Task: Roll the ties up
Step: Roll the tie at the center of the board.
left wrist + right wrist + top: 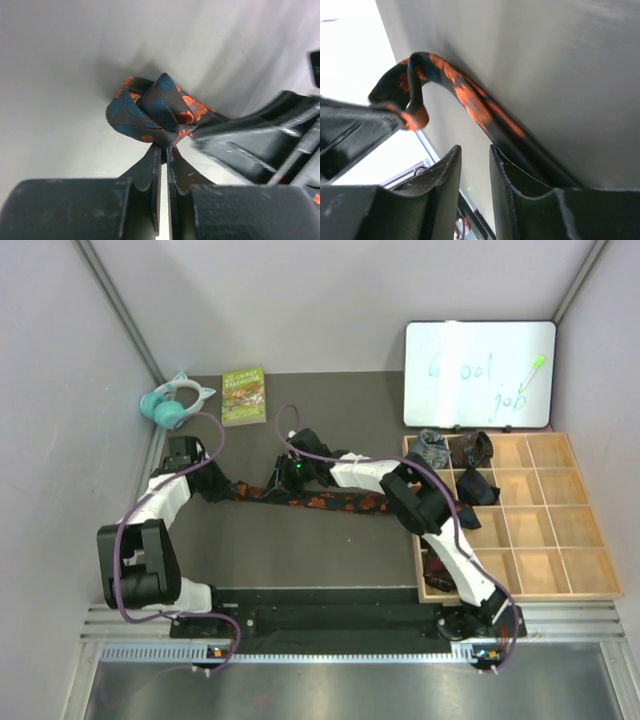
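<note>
Pinching the first turns of the patterned tie (150,112), the left gripper (164,147) has its jaws clenched on a small, loose coil of black fabric with orange-red and teal blotches. In the left wrist view that coil sits at the centre of the frame, just beyond the jaw tips. The rest of this tie lies flat as a long strip across the middle of the tabletop (330,560) in the top view, running from left of centre toward the wooden tray (575,530) on the right.

The right gripper (475,150) hovers just beside the coil, its jaws parted a little with nothing visible between them. In the right wrist view the strip passes behind one of its fingers, and I cannot tell whether they touch.

At least five ties look finished. A grey roll (433,448) and a dark brown roll (470,450) sit in the top row at the tray's upper left. Two dark rolls sit in the compartments below them. A maroon roll (433,570) lies near the tray's lower left, half hidden by the right arm.

As I read it, the patterned tie is barely begun: a turn or two is formed and most of its length is unwound. What remains is winding up that strip and setting the roll in the tray. No other unrolled tie is in view.
</note>
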Tool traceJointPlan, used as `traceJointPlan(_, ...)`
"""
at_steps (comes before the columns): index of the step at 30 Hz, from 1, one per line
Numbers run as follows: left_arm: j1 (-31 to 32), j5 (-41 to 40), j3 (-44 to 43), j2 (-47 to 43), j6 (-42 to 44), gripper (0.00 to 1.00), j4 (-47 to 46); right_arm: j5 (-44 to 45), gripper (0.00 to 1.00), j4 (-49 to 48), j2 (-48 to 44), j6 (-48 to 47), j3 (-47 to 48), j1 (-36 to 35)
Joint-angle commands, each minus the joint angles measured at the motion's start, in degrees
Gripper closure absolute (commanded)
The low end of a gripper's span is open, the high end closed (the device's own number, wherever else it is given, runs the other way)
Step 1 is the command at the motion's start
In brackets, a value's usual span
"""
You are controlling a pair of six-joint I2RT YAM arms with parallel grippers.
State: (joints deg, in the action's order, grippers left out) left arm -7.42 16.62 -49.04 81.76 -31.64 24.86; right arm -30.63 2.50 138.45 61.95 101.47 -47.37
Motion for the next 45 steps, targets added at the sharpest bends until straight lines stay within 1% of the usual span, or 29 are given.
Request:
traceJointPlan(1, 1.62, 3.42, -3.52, 1.56, 0.61, 0.91, -2.72, 1.89, 0.69, 0.12, -10.74, -4.55, -4.43, 3.08)
traceJointPlan(2, 2.14, 2.46, -4.04, 2.43, 1.22, 0.91, -1.23, 2.07, 0.69, 0.66, -11.97, -5.08, -5.05, 3.34)
traceJointPlan(5, 4.51, 2.45, -5.72, 3.76, 1.49, 0.91, -0.6, 1.89, 0.68, 1.1, -14.69, -5.79, -8.82, 4.31)
traceJointPlan(9, 9.7, 2.01, -7.73, 4.9, 1.23, 0.91, -0.52, 2.24, 0.66, 1.01, -18.3, -6.23, -13.22, 5.62)
traceJointPlan(15, 16.2, 3.16, -12.47, 11.13, 1.4, 0.9, 1.5, 2.33, 0.62, 1.1, -25.14, -7.19, -20.95, 9.14)
traceJointPlan(17, 17.96, 2.98, -13.36, 13.42, 1.58, 0.89, 2.03, 2.33, 0.59, 1.88, -26.3, -8.07, -22.54, 10.19)
traceJointPlan(24, 20.43, 2.89, -15.21, 18.17, 2.54, 0.87, 4.67, 1.89, 0.57, 3.3, -26.74, -9.92, -22.55, 10.55)
traceJointPlan(27, 21.13, 2.71, -15.74, 19.49, 3.42, 0.86, 5.99, 1.46, 0.54, 3.47, -25.08, -9.92, -20.53, 10.64)
traceJointPlan(28, 21.22, 2.63, -15.74, 19.58, 3.69, 0.83, 6.25, 1.37, 0.54, 3.91, -23.25, -9.92, -17.91, 10.46)
traceJointPlan(30, 21.39, 3.24, -15.56, 18.97, 3.86, 0.73, 6.25, 0.58, 0.54, 4.35, -20.96, -10.53, -14.65, 10.55)
traceJointPlan(31, 21.4, 3.5, -15.48, 18.44, 4.04, 0.63, 6.08, 0.23, 0.53, 4.09, -19.38, -10.71, -11.07, 10.55)
traceJointPlan(33, 21.48, 3.16, -15.04, 15.91, 3.78, 0.56, 5.98, -1.09, 0.53, 4.0, -14.72, -11.06, -7.1, 10.46)
traceJointPlan(34, 21.4, 2.02, -15.12, 14.93, 3.6, 0.45, 6.51, -1.62, 0.53, 4.35, -13.22, -11.06, -2.99, 10.46)
traceJointPlan(35, 21.4, -1.64, -15.65, 13.97, 3.43, 0.43, 8.25, -2.06, 0.53, 4.61, -9.99, -11.24, -0.94, 10.46)
traceJointPlan(36, 21.4, -4.2, -15.74, 11.61, 3.16, 0.41, 9.32, -2.32, 0.53, 4.96, -8.65, -11.41, 0.9, 10.46)
traceJointPlan(38, 21.31, -10.61, -14.96, 9.05, 1.67, 0.4, 10.99, -2.5, 0.54, 6.11, -5.75, -12.03, 6.09, 9.94)
traceJointPlan(39, 21.31, -17.17, -14.34, 6.51, -0.16, 0.41, 12.74, -2.5, 0.54, 6.46, -3.3, -12.29, 7.59, 9.76)
traceJointPlan(40, 21.22, -20.28, -13.64, 5.09, -1.14, 0.41, 13.36, -2.59, 0.55, 6.72, -1.89, -12.38, 10.04, 9.5)
traceJointPlan(43, 21.04, -24.26, -7.32, -1.06, -4.12, 0.44, 11.18, -3.64, 0.57, 5.67, 2.16, -11.94, 13.65, 8.45)
traceJointPlan(44, 21.04, -25.05, -3.82, -2.29, -5.18, 0.45, 10.56, -3.91, 0.58, 5.32, 3.13, -11.94, 14.8, 8.09)
traceJointPlan(45, 21.04, -25.76, -2.05, -4.22, -6.58, 0.5, 9.77, -4.26, 0.59, 5.67, 5.58, -11.94, 16.03, 7.91)
